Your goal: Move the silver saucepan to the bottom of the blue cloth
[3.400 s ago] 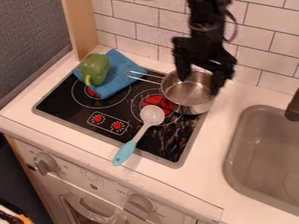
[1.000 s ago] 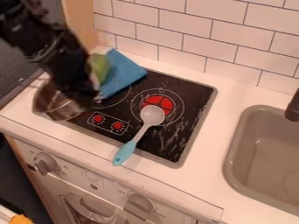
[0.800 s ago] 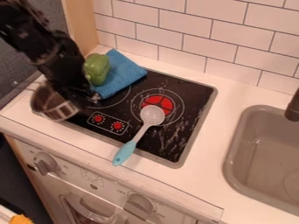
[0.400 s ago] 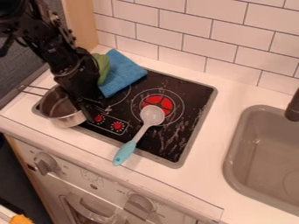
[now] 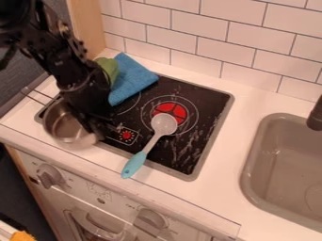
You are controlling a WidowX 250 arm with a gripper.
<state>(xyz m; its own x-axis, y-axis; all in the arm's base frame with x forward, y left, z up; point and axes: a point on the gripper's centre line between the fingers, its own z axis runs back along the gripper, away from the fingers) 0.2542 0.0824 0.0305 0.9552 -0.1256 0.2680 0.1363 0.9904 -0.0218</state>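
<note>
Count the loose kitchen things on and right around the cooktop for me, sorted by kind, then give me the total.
Silver metal saucepan: 1
Blue fabric cloth: 1
Green bell pepper: 1
Pale spoon with turquoise handle: 1
Total: 4

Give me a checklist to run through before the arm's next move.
1. Saucepan on the near side of the blue cloth: ok.
2. Saucepan wholly over the stovetop: not ok, part of it extends past the front-left corner, over the counter.
3. Saucepan sitting flat: cannot tell.
4. Gripper well away from the saucepan: not ok, it is beside the rim.
5. Spoon apart from the saucepan: ok.
6. Green pepper at the cloth: ok, partly hidden.
</note>
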